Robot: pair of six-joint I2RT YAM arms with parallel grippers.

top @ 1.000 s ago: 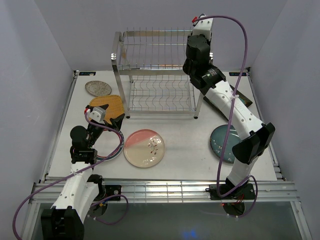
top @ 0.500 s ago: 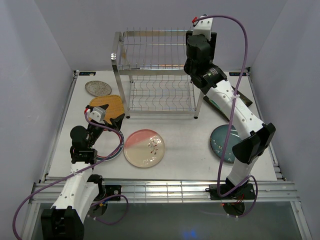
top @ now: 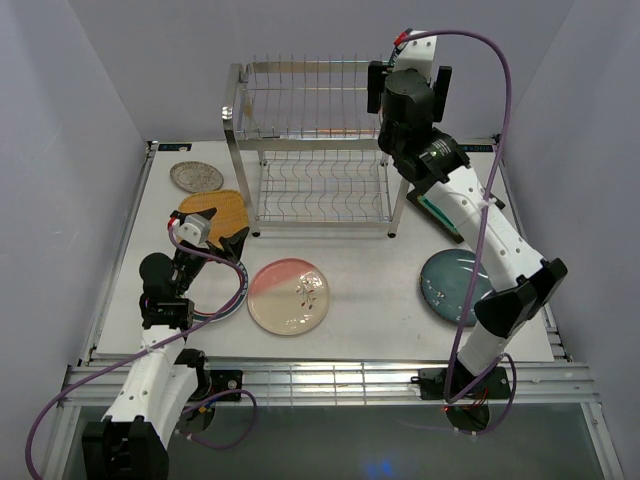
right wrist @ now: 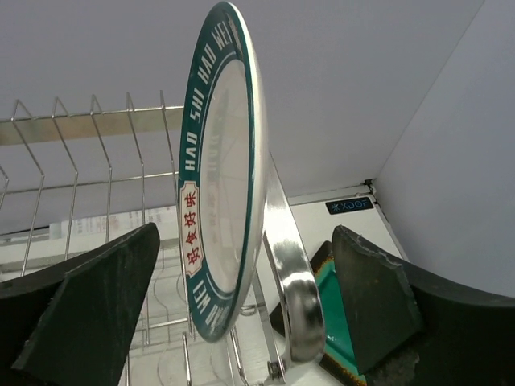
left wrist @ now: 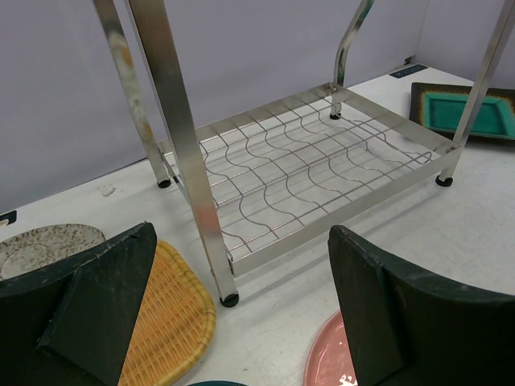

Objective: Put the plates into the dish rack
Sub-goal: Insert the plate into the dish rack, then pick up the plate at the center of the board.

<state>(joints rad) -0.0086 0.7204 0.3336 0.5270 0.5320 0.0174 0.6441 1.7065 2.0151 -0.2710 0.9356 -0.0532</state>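
Note:
The green-rimmed white plate (right wrist: pixel 217 185) stands on edge in a slot at the right end of the dish rack's (top: pixel 310 150) top tier, beside a steel post (right wrist: pixel 286 265). My right gripper (right wrist: pixel 241 305) is open around it, both fingers well clear of the plate. In the top view the right gripper (top: pixel 407 88) hides that plate. My left gripper (left wrist: pixel 241 314) hangs open and empty low over the table in front of the rack's left front leg. The yellow woven plate (left wrist: pixel 169 314) lies under its left finger and the pink-cream plate (left wrist: pixel 334 362) under its right finger.
The small silver-grey plate (top: pixel 196 177) lies at the far left, the dark blue-grey plate (top: pixel 455 286) at the near right. The brown square plate with a teal centre (left wrist: pixel 467 112) lies right of the rack, partly under my right arm. Grey walls enclose the table.
My right gripper has opened and let go of the green-rimmed plate, which now stands in the rack, but is still around it. The left arm has not moved.

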